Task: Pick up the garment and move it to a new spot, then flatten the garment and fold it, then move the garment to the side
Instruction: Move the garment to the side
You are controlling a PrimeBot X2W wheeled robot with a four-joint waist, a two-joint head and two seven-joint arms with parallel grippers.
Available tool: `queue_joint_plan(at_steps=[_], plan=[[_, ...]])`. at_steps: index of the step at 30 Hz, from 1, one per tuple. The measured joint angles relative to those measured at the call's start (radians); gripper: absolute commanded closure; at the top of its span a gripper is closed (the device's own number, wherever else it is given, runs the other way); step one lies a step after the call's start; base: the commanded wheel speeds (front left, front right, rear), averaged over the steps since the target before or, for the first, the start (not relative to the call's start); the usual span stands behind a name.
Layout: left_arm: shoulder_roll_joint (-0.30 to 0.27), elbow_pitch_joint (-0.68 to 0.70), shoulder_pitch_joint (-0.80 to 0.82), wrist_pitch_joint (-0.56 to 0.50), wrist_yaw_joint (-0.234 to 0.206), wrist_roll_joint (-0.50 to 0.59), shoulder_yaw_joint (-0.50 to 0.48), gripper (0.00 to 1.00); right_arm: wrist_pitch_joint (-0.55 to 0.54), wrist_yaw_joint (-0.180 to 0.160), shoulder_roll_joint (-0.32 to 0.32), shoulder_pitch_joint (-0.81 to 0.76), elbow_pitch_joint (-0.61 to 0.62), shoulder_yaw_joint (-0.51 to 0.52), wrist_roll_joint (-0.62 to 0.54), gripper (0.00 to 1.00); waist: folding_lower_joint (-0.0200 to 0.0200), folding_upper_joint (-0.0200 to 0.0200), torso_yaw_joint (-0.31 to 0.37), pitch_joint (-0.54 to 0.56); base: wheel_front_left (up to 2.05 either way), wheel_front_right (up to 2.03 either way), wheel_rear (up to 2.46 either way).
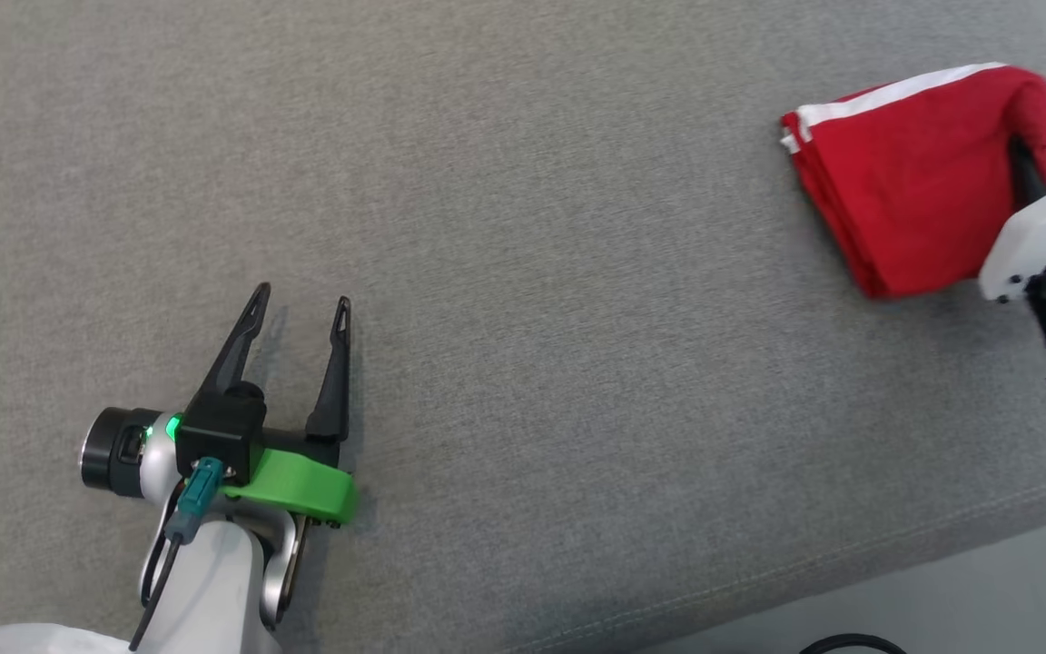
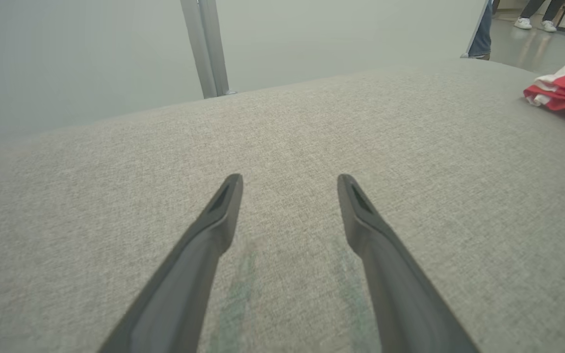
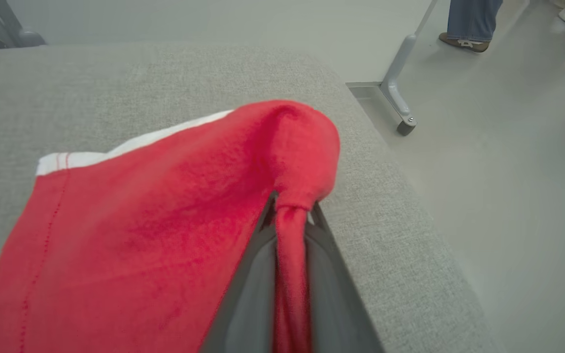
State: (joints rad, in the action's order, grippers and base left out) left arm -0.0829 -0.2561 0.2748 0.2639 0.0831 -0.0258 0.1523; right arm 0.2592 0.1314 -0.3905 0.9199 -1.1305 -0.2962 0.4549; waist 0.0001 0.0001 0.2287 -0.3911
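Note:
The garment [image 1: 913, 173] is a folded red cloth with a white band along one edge. It lies at the far right of the grey padded surface [image 1: 523, 272]. My right gripper [image 3: 290, 213] is shut on a pinched fold of the garment [image 3: 165, 220], and that corner bunches up over the fingertips. In the head view the right gripper [image 1: 1027, 163] reaches in from the right edge, its fingers partly hidden by the cloth. My left gripper [image 1: 300, 304] rests open at the lower left, nothing between its fingers [image 2: 223, 206]. The garment [image 2: 564, 86] appears far off to its right.
The grey surface's edge [image 1: 850, 563] runs along the lower right, with floor beyond. A metal leg on a caster [image 3: 400, 98] stands on the floor near the surface's corner. A person's feet [image 3: 464, 41] show further back. A metal post [image 2: 206, 49] rises behind the surface.

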Motion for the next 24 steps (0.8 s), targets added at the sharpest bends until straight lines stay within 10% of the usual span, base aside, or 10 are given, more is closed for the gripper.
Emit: queue_joint_plan(at_steps=[7,8,9,18,24], plan=[[0.003,0.021,0.003,0.000,-0.001,0.000,-0.005,0.00,-0.002,0.000,-0.115,0.107,-0.123,0.035,-0.069,0.97,0.0000,0.0000,-0.093,-0.075,0.00,0.00,0.00],[0.003,0.021,0.003,0.000,-0.001,0.000,-0.008,0.00,-0.001,0.000,-0.128,0.115,-0.131,0.044,-0.084,0.36,0.0001,0.0000,-0.102,-0.085,0.00,0.00,0.00],[0.003,0.020,0.003,0.000,-0.002,0.000,-0.010,0.00,-0.001,0.000,-0.137,0.121,-0.138,0.058,-0.095,0.00,0.0001,0.0000,-0.110,-0.094,0.00,0.00,0.00],[0.014,0.004,0.003,0.001,-0.004,-0.012,-0.013,0.00,0.002,0.000,-0.195,0.087,-0.081,0.281,-0.226,0.00,0.0001,0.0000,-0.153,-0.089,0.00,0.00,0.00],[0.024,-0.013,-0.036,0.000,-0.016,-0.036,-0.038,0.00,0.003,0.000,-0.049,-0.092,0.235,0.372,-0.277,0.00,0.0000,-0.0001,-0.155,-0.014,0.00,0.00,0.00]])
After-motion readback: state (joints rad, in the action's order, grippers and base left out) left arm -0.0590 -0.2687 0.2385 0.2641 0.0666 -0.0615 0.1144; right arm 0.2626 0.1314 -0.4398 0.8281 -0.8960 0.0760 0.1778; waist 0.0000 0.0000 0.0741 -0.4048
